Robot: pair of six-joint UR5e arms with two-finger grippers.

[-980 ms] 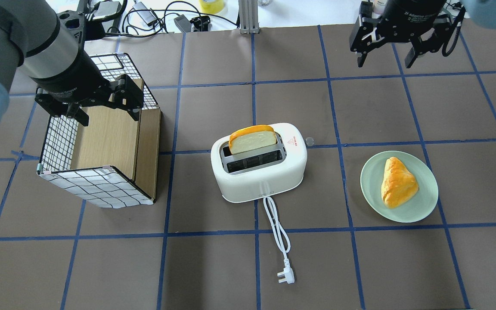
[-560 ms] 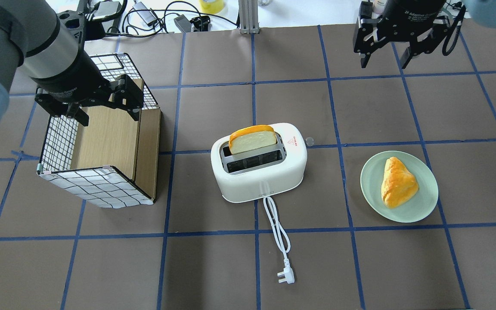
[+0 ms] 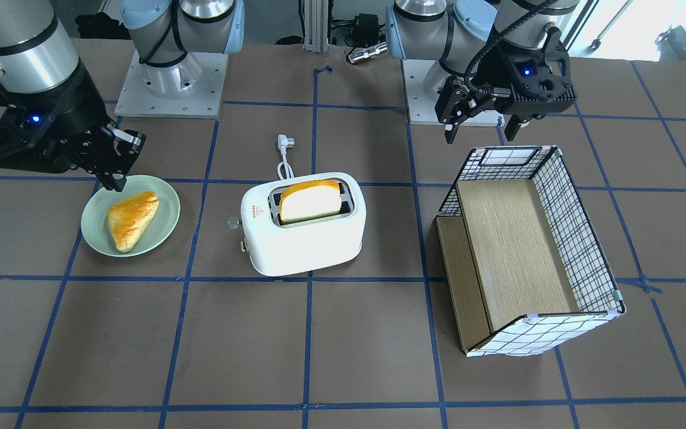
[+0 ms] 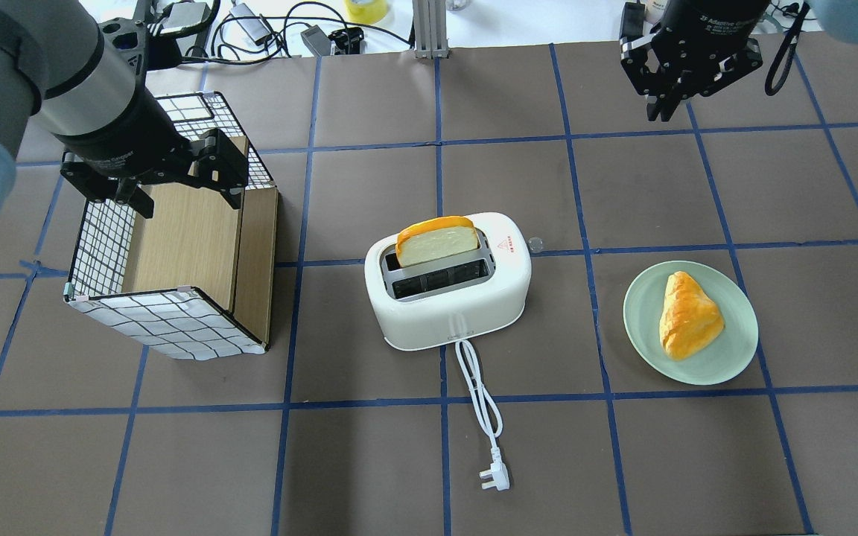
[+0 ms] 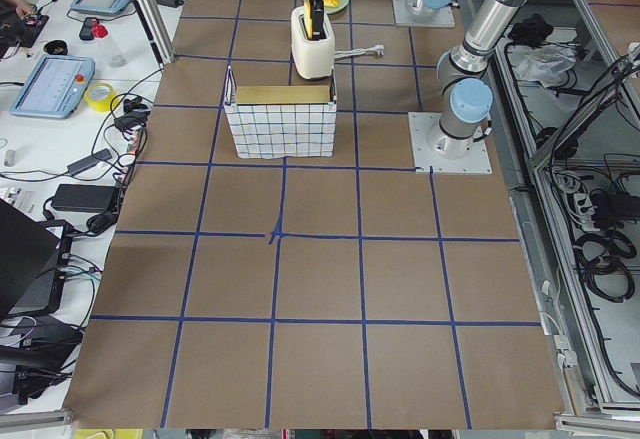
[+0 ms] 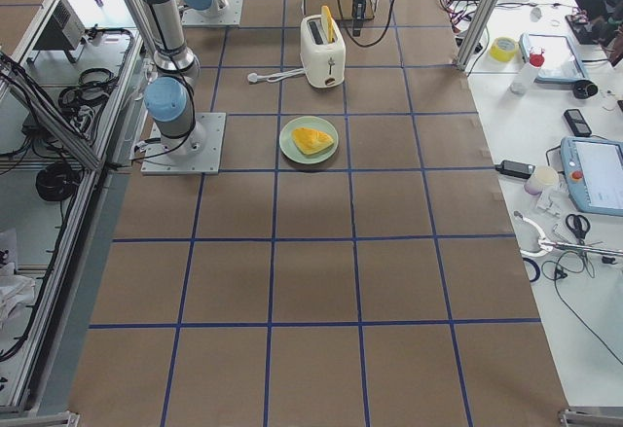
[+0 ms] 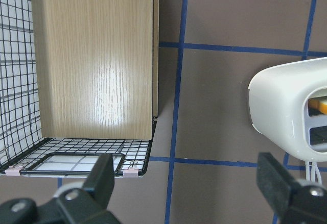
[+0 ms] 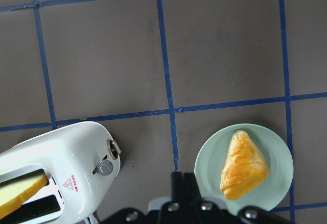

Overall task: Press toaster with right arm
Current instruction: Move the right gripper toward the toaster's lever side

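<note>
The white toaster (image 4: 447, 298) stands mid-table with a bread slice (image 4: 436, 242) upright in its far slot. Its round lever knob (image 4: 535, 243) sticks out of the end that faces the plate. My right gripper (image 4: 666, 113) is shut and empty, high above the table's far right, well apart from the toaster. In the right wrist view its shut fingers (image 8: 182, 183) hang between the knob (image 8: 106, 167) and the plate. In the front-facing view it (image 3: 115, 182) hovers by the plate's rim. My left gripper (image 4: 189, 202) is open and empty above the basket.
A green plate (image 4: 641, 313) with a golden pastry (image 4: 690, 314) lies right of the toaster. A wire-grid basket (image 4: 176, 327) with a wooden floor stands at the left. The toaster's cord and plug (image 4: 494, 476) trail toward the near edge.
My right gripper's fingers have closed from open to shut and the gripper has shifted slightly. The left arm, toaster and plate have not moved.
</note>
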